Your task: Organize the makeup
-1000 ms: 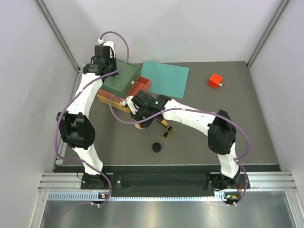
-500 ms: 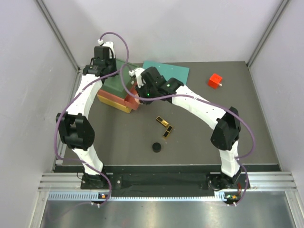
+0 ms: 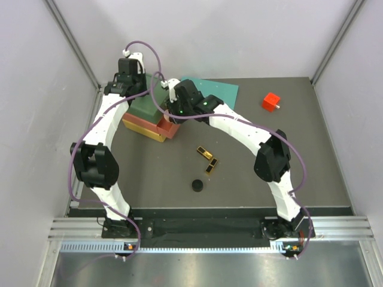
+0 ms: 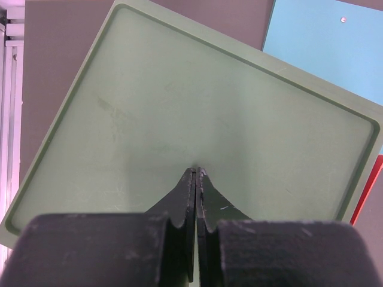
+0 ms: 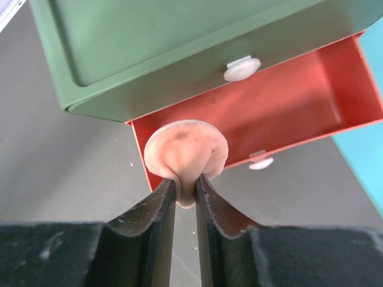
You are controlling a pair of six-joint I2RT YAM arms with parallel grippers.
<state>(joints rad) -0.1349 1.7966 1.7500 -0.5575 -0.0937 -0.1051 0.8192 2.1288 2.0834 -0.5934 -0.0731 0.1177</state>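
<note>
Nearest you, the small black round jar (image 3: 196, 186) lay on the table (image 3: 299, 167), just beyond it two black-and-gold cases (image 3: 204, 154) close together, your right gripper (image 5: 185, 183) pinched the pink disc (image 5: 186, 150) by its edge over the open red drawer (image 5: 299, 101), your left gripper (image 4: 195, 173) stood fully closed, empty, over the green top (image 4: 179, 107).

Your right arm (image 3: 239, 128) reaches the stacked drawer box (image 3: 142, 128) at back left; your left arm (image 3: 111, 119) bends over its green top. Two black-and-gold cases (image 3: 203, 153) and a black round jar (image 3: 197, 185) lie on the table (image 3: 311, 173), the red cube (image 3: 271, 101) well apart.
</note>
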